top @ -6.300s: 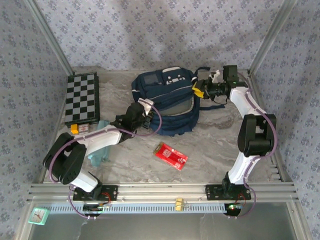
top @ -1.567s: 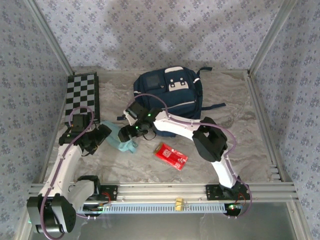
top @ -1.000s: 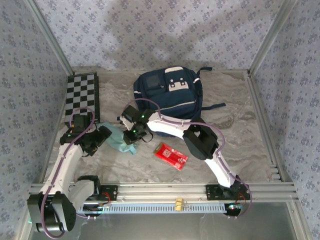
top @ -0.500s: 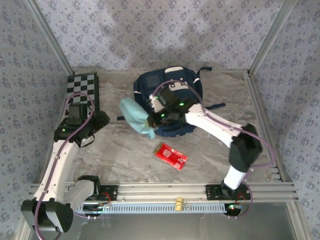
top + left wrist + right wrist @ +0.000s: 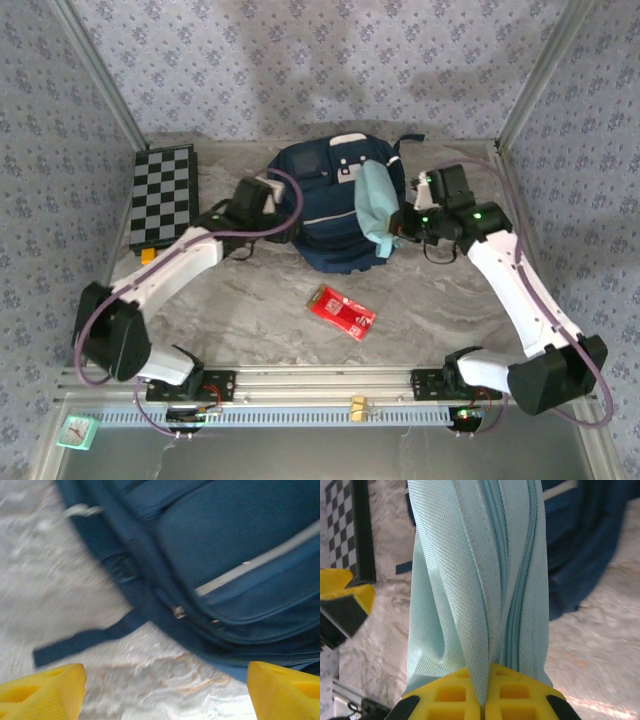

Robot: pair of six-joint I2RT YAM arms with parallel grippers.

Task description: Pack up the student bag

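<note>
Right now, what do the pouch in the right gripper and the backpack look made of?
The pouch: pale aqua woven fabric, matte, likely nylon or polyester; weave, stitched seams and a zipper show. The student bag: navy woven fabric, matte, with fine textured weave, a pale stripe and a metal-looking zipper pull. Exact fibre unclear.

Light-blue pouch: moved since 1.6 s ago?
Yes. The light-blue pouch went from the table left of the red packet to the right side of the student bag, held by the right gripper.
</note>
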